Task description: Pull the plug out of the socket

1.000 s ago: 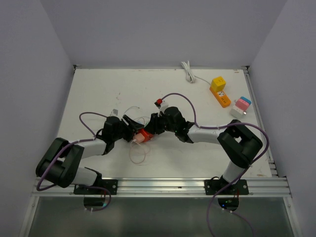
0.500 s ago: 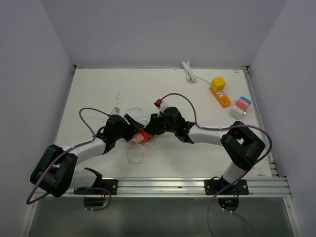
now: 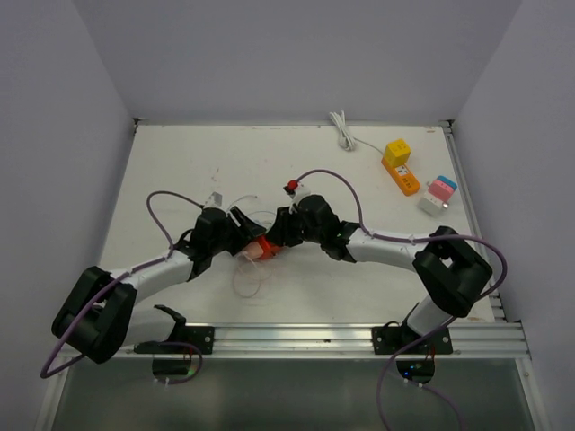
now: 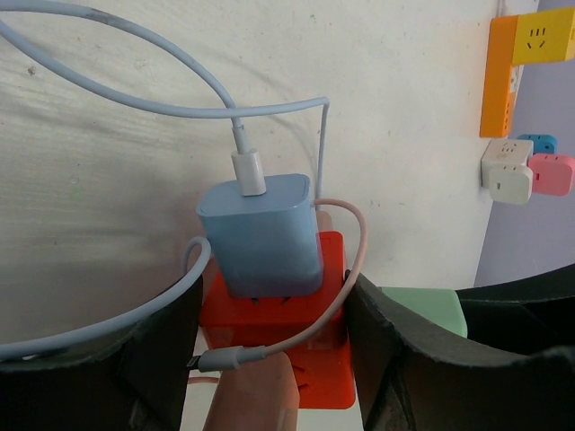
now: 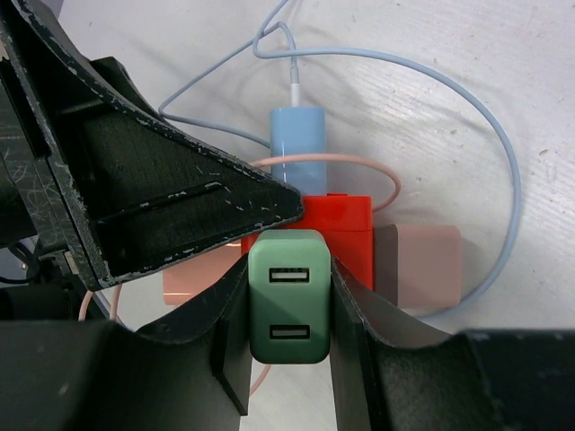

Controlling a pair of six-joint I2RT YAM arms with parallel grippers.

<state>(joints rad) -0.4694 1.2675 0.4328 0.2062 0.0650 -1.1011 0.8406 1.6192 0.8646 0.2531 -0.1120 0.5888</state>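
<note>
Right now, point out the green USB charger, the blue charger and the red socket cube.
green USB charger (image 5: 289, 308): right wrist view, between its two USB ports.
blue charger (image 4: 260, 235): left wrist view, centre of its body.
red socket cube (image 5: 349, 220): right wrist view, bare red face near its right edge.

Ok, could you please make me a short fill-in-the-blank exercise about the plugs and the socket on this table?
1. The right gripper is closed on the ____ plug.
2. That plug shows ____ USB ports on its face.
3. The blue charger sits plugged into the ____ socket cube.
4. In the top view, the yellow power strip lies near the table's far ____ corner.

Missing words: green; two; red; right.
</note>
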